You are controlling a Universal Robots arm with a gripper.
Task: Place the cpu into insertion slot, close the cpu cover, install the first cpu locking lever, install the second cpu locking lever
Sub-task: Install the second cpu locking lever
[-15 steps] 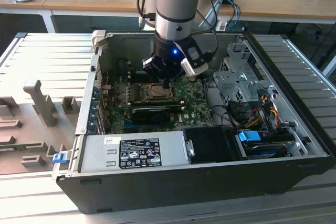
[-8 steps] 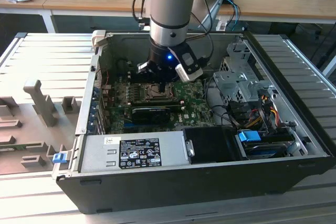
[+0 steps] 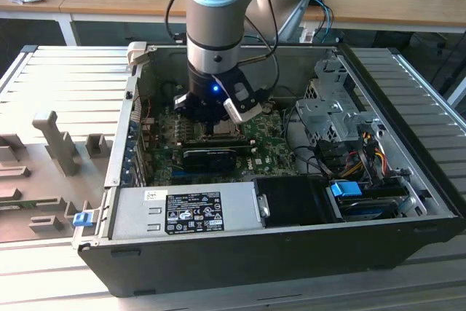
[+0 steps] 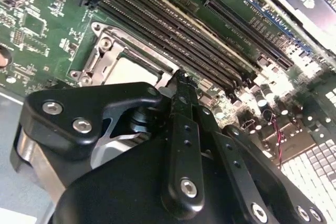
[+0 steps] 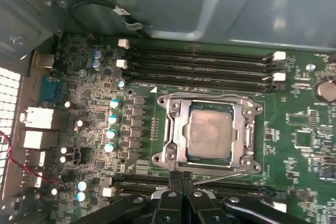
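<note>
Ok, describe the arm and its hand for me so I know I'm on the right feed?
In the exterior view the arm is a thick silver-grey tube with a pale blue joint cap, black cables looping beside it. Below sits a black wrist block with a small blue light and a white bracket. In both wrist views the hand is matte black, built of linked bars joined with silver screws, narrowing to slim fingers.

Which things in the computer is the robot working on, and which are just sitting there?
For the job:
cpu, lying in the insertion slot
cpu cover, down around the chip
gripper, at the socket's edge beside a thin lever

Just there:
long black memory slots
black card
power supply box
blue clip
</note>
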